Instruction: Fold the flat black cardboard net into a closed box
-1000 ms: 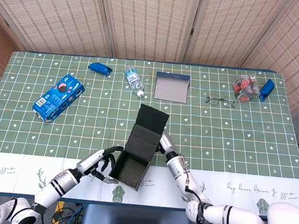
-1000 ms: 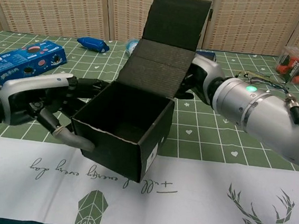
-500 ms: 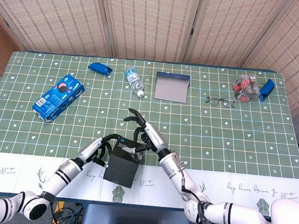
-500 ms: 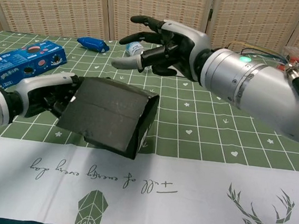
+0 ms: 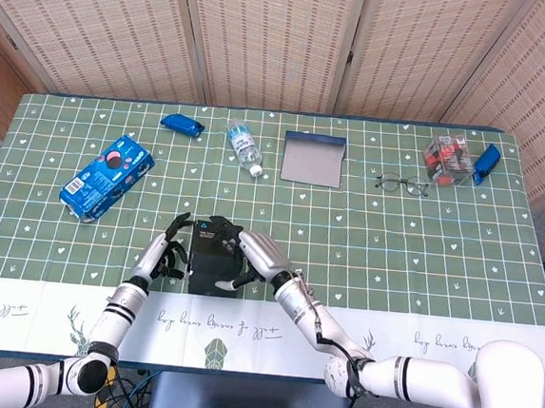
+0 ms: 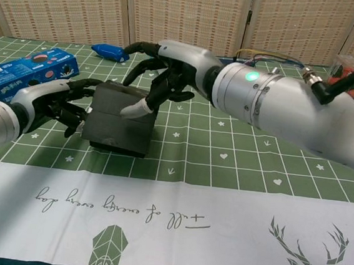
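One closed black box [image 6: 121,117] is sitting on the table — left hand [image 6: 67,102] and right hand [image 6: 160,76] both pressing it, fingers spread.

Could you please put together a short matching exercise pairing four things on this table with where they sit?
Things:
1. black box
2. glasses
3. blue snack box
4. water bottle

Places:
A. far side, lying just left of the grey tray
B. near edge, between the left hand and right hand
C. left part of the table
D. right of the grey tray

Pairs: 1-B, 2-D, 3-C, 4-A
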`<state>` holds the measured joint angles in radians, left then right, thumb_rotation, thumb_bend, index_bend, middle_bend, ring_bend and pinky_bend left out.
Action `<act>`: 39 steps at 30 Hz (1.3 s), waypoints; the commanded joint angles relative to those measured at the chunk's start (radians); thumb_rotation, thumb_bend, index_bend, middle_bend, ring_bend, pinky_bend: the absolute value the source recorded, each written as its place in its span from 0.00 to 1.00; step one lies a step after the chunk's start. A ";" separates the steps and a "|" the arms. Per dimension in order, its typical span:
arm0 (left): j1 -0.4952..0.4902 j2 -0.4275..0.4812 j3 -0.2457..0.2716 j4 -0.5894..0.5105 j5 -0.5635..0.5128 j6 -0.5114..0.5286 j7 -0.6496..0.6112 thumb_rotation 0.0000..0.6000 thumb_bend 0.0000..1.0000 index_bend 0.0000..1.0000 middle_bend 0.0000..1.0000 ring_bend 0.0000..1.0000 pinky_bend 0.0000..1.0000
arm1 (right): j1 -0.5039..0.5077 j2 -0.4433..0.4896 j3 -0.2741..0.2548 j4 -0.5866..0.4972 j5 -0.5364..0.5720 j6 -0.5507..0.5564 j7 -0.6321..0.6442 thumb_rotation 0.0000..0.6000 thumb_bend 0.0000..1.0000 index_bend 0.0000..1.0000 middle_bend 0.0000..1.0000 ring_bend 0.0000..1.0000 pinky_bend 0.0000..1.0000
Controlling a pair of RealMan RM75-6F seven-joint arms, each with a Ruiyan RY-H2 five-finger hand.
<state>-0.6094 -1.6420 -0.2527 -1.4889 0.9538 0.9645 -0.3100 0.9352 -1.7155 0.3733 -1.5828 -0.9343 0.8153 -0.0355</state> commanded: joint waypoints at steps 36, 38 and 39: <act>0.167 0.275 0.075 -0.248 0.163 0.076 0.030 1.00 0.13 0.00 0.00 0.51 0.75 | 0.151 -0.226 -0.153 0.262 -0.024 0.279 -0.596 1.00 0.00 0.23 0.32 0.74 1.00; 0.171 0.284 0.076 -0.252 0.169 0.074 0.020 1.00 0.13 0.00 0.00 0.51 0.75 | 0.149 -0.246 -0.161 0.297 -0.049 0.284 -0.596 1.00 0.00 0.24 0.32 0.74 1.00; 0.175 0.289 0.076 -0.254 0.173 0.075 0.012 1.00 0.13 0.00 0.00 0.51 0.75 | 0.146 -0.260 -0.162 0.317 -0.061 0.287 -0.590 1.00 0.00 0.24 0.32 0.74 1.00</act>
<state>-0.4372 -1.3560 -0.1770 -1.7402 1.1236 1.0399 -0.2941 1.0847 -1.9509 0.2226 -1.2956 -0.9696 1.0900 -0.6243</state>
